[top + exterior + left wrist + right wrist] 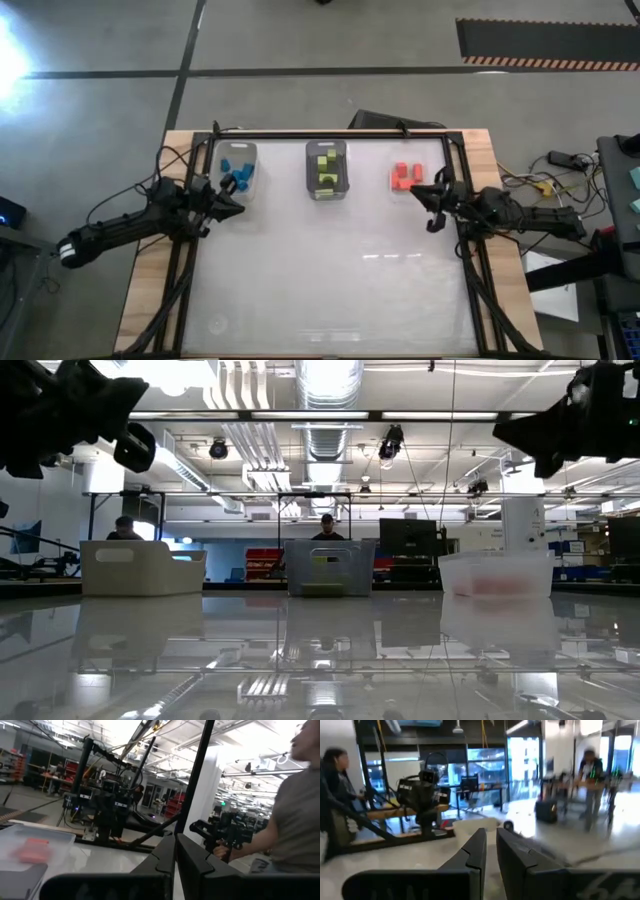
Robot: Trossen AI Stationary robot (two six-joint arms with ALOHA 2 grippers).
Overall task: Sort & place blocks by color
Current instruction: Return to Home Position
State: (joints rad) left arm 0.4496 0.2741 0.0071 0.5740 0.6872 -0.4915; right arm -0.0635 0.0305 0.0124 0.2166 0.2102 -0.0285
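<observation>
Beside the outer bins (238, 147), left gripper (232, 203) and right gripper (428, 206) hang clenched, blocks (403, 177) lying inside.

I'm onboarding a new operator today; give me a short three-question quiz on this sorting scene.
1. Which colour of blocks lies in the middle bin? A blue, B green, C orange.
2. True or false: the orange blocks sit in the bin nearest the right gripper.
3. Fill in: ___ bins stand on the table.
Key: 1 B, the green blocks; 2 true; 3 three.
</observation>
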